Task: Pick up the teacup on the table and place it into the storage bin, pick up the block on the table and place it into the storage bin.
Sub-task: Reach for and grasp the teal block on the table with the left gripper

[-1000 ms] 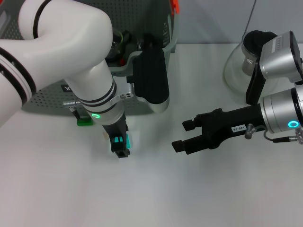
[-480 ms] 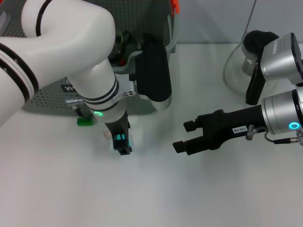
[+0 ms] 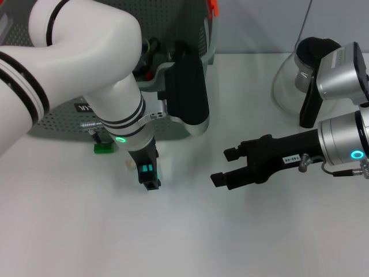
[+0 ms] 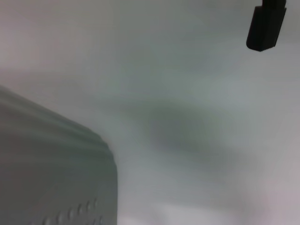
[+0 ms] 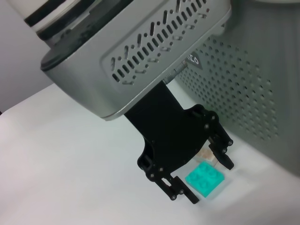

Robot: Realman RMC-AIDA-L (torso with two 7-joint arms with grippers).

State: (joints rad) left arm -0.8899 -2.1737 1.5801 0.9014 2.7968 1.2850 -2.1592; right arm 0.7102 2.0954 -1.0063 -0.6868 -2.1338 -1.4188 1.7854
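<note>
Slightly shifted since 1 second ago, the left end effector (image 5: 199, 176) is lowered open around the teal block (image 5: 205, 178) on the bench (image 3: 173, 242) — beside the storage bin (image 3: 63, 118); the right end effector (image 3: 223, 166) hovers open.

Left gripper (image 3: 149, 178) stands over the table (image 3: 184, 242), fingers spread to either side of the block (image 5: 204, 178), which lies on the table between them. The storage bin (image 3: 63, 118) sits just behind this gripper. Right gripper (image 3: 225, 166) hangs well to its right, with the glass pot (image 3: 288, 81) behind that arm.
</note>
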